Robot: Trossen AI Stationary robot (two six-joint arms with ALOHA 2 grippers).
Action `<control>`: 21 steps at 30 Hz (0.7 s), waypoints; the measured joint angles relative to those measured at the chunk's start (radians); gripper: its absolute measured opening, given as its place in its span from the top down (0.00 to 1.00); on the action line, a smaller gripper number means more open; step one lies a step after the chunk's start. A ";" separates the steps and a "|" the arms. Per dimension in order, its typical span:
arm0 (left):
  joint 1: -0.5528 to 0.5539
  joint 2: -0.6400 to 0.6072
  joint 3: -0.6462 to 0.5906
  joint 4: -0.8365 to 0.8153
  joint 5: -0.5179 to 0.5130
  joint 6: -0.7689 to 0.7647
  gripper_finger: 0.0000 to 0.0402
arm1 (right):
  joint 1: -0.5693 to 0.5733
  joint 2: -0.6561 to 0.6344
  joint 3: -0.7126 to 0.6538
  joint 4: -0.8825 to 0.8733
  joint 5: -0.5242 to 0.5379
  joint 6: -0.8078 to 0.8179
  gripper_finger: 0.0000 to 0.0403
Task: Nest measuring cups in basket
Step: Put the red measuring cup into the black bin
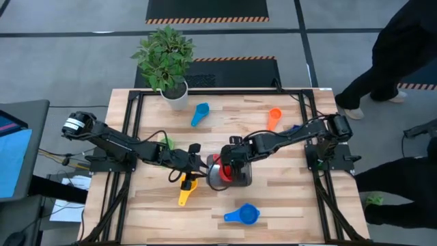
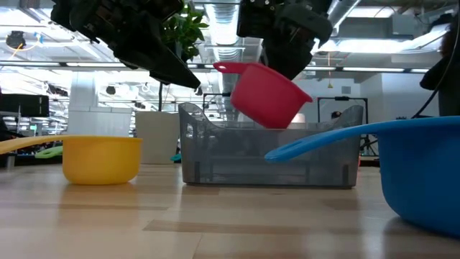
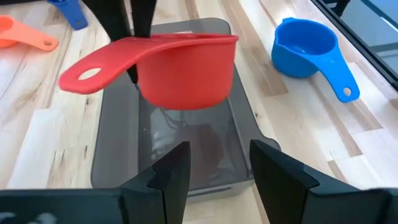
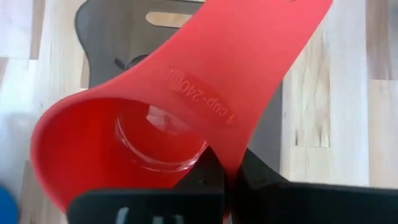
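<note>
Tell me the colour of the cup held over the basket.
Red; the left wrist view shows it best, hanging over the grey basket.

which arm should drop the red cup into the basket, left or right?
Right. The right gripper already holds the red cup, tilted just above the basket. The left gripper is open, empty, beside the basket.

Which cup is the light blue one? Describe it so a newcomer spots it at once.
Start at the white plant pot at the table's far edge. Just right of it, lying alone on the wood, is the light blue cup. It is paler than the darker blue cup at the near edge, and smaller.
</note>
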 joint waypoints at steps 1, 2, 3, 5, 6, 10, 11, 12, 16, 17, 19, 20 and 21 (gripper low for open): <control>0.000 0.000 0.000 0.000 0.000 0.000 0.61 | 0.000 0.000 0.000 -0.001 -0.004 0.001 0.97; 0.000 0.000 0.000 0.000 0.000 0.000 0.61 | 0.000 0.000 0.000 0.000 -0.015 0.001 0.96; 0.000 0.000 0.000 0.000 0.000 -0.001 0.61 | 0.000 0.000 0.000 0.000 -0.026 0.004 0.94; 0.000 0.000 0.000 0.000 0.000 -0.001 0.61 | 0.001 0.002 0.000 0.000 -0.031 0.021 0.89; 0.000 0.000 0.000 0.000 0.000 -0.001 0.61 | 0.002 0.012 0.001 0.004 -0.032 0.030 0.87; 0.000 0.000 0.000 -0.001 0.000 -0.003 0.61 | 0.001 0.048 0.000 -0.004 -0.034 0.053 0.83; 0.000 0.000 0.000 -0.003 0.000 -0.006 0.61 | 0.001 0.063 0.002 0.006 -0.033 0.052 0.83; 0.000 0.000 0.000 -0.005 0.000 -0.011 0.61 | 0.000 0.076 0.002 0.004 -0.031 0.048 0.83; 0.000 0.000 0.000 -0.009 0.000 -0.019 0.61 | 0.001 0.106 0.000 0.021 -0.027 0.048 0.84; 0.000 0.000 0.000 -0.008 0.000 -0.019 0.61 | -0.001 0.106 0.001 0.019 -0.027 0.048 0.84; 0.000 0.000 0.000 -0.007 0.000 -0.019 0.61 | -0.004 0.104 0.001 0.017 -0.027 0.048 0.84; 0.000 0.000 0.000 -0.008 0.000 -0.019 0.61 | -0.004 0.097 0.001 0.013 -0.027 0.048 0.84; 0.000 0.000 0.000 -0.006 0.000 -0.019 0.61 | -0.004 0.085 0.001 0.003 -0.027 0.048 0.84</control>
